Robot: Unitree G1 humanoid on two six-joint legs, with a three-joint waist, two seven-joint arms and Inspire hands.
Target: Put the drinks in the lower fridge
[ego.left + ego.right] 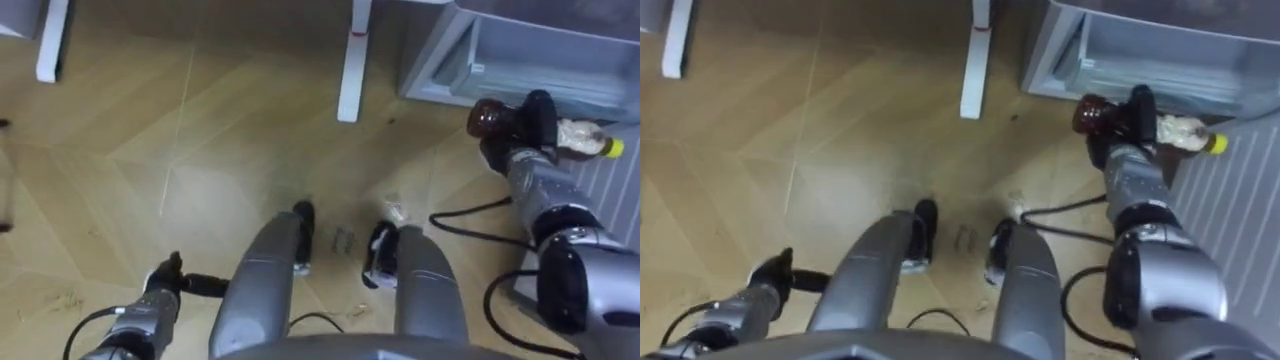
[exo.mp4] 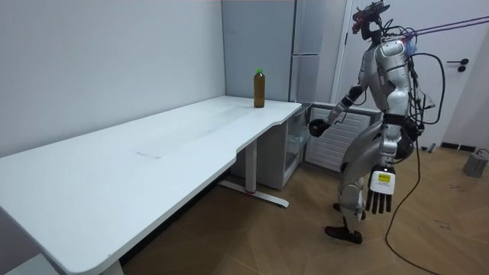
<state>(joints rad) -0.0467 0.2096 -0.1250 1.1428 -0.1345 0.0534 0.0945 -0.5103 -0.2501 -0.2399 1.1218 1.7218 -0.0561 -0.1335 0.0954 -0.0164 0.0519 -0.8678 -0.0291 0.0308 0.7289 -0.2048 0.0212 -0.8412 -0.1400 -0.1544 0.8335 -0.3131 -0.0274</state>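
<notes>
My right hand [image 1: 528, 118] is curling around a yellow-capped drink bottle [image 1: 582, 137], holding it sideways just in front of the open lower fridge [image 1: 470, 50]. My left hand [image 2: 380, 200] is hanging empty at my side, fingers straight. Nothing is inside yet, I judge, and a green-capped bottle [image 2: 259, 88] is waiting on the tabletop [image 2: 153, 153].

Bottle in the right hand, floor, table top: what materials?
The bottle in the right hand: likely clear glossy plastic; brown drink shows through, yellow cap. The floor: wood or wood-look laminate, low sheen, grained planks in herringbone. The table top: white, smooth, matte, probably laminate.
</notes>
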